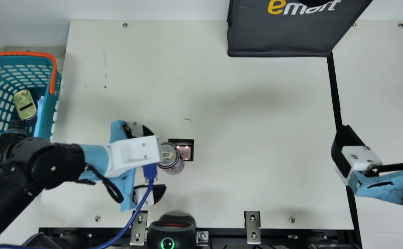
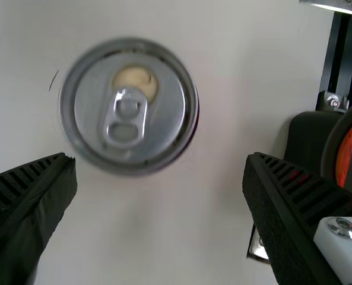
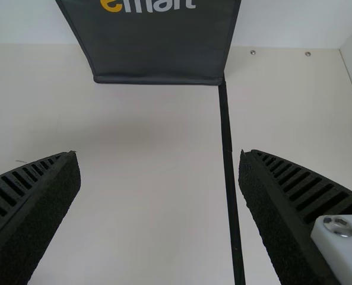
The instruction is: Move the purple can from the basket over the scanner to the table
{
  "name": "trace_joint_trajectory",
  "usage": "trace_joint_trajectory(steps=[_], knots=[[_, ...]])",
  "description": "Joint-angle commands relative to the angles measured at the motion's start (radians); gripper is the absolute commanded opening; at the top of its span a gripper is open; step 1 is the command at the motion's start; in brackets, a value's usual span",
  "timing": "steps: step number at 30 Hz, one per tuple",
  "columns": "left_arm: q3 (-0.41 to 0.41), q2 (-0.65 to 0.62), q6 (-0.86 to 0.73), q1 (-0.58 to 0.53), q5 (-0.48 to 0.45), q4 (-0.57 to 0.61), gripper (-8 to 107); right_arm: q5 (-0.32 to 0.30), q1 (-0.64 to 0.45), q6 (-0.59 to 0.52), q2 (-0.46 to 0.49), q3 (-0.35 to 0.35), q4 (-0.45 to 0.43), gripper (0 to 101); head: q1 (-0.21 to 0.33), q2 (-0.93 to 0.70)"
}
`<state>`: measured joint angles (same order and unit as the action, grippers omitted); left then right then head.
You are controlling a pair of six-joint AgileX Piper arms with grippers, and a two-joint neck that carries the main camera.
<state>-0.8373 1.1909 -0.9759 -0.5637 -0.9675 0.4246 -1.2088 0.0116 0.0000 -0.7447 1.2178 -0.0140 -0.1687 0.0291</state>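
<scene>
Left gripper (image 1: 157, 160) near purple can (image 1: 174, 166); black bag (image 1: 277, 38) bears lettering (image 1: 290, 9).

1. The main view looks down from high over the bench (image 1: 256, 103).
2. The left wrist view looks down close above the can (image 2: 171, 113), upper left; main shares it.
3. The right wrist view slants toward the bag (image 3: 158, 50), frame top, also shared with main.
</scene>
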Motion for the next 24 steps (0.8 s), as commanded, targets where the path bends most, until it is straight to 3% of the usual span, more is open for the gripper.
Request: trace_joint_trajectory(steps=[1,12,24], knots=[[0.008,-0.046,0.063,0.002,-0.002,-0.037,90,0.0,0.0,0.0,0.0,0.0,0.0,95,0.03,-0.002],[0.017,-0.209,0.24,-0.004,-0.037,-0.146,90,0.0,0.0,0.0,0.0,0.0,0.0,95,0.03,-0.002],[0.07,-0.173,0.262,-0.061,0.064,-0.133,90,0.0,0.0,0.0,0.0,0.0,0.0,95,0.03,-0.002]])
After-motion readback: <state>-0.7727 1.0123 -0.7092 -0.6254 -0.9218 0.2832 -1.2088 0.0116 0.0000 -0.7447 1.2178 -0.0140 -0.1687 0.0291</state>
